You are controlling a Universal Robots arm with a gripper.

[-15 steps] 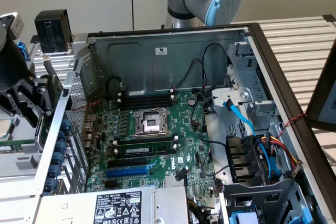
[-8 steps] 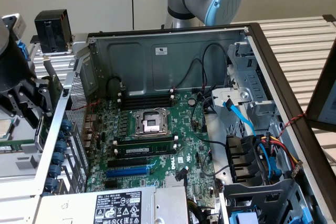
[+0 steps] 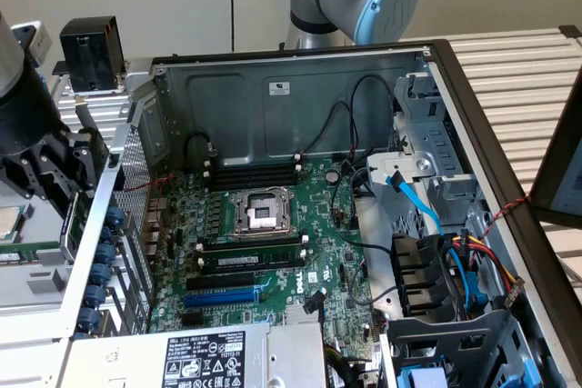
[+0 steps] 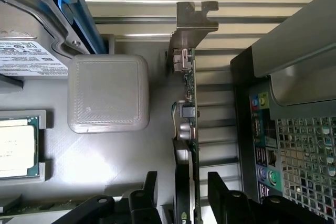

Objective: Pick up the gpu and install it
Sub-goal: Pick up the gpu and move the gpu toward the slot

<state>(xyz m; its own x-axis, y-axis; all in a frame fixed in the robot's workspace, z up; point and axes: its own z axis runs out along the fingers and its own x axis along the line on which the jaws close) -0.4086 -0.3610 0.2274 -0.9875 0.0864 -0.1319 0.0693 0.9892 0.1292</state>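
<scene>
The gpu (image 4: 190, 103) stands on edge on the grey tray (image 4: 131, 156), metal end bracket (image 4: 194, 22) farthest from the gripper (image 4: 184, 179), just beside the rear port panel of the computer case (image 4: 294, 77). The gripper is open and straddles the card, with gaps on both sides.

Risks:
- Off-centre closure may tilt the card.
- A grip on the thin board may slip.
- The bracket may catch the case wall.
</scene>
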